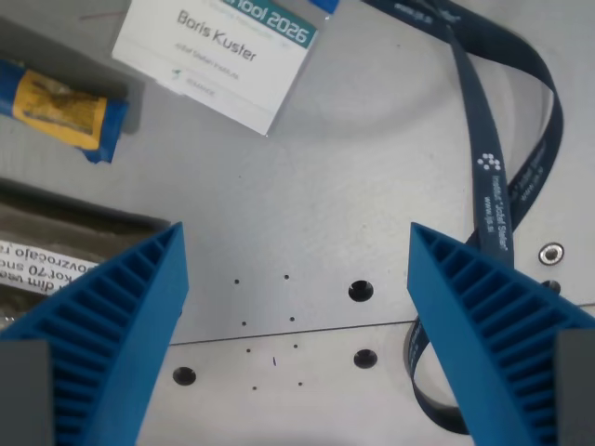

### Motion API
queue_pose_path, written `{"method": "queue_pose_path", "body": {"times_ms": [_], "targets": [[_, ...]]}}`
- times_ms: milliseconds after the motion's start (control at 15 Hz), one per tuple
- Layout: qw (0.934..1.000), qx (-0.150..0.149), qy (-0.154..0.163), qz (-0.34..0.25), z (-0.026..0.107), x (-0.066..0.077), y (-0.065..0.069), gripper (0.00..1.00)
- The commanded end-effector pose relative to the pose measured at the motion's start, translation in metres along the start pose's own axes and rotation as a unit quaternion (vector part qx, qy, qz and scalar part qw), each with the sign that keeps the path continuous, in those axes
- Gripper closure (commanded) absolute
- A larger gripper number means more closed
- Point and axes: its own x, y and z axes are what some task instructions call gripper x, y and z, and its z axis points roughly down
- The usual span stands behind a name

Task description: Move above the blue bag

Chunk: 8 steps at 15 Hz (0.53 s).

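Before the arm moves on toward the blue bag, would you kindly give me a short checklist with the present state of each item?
1. Gripper open, nothing between the fingers: ok.
2. Blue bag in view: ok, at the wrist view's upper left, partly cut by the edge.
3. Gripper centred above the bag: not ok; bare table lies below it.
4. Path to the bag free: cannot tell; the badge lies beside it, and height is not shown.
5. Lanyard clear of the fingers: cannot tell; it passes behind the finger at the wrist view's right.
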Motion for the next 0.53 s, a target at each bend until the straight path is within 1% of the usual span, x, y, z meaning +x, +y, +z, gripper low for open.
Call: {"method": "queue_pose_path", "body": {"times_ms": [67,267,533], "targets": [[0.9956,0.008,0.012,-0.092,0.006,0.003,-0.007,0.0],[0.9897,0.012,0.016,-0.142,0.013,0.004,-0.015,0.0],[0.9779,0.017,0.02,-0.207,0.024,0.005,-0.03,0.0]]}}
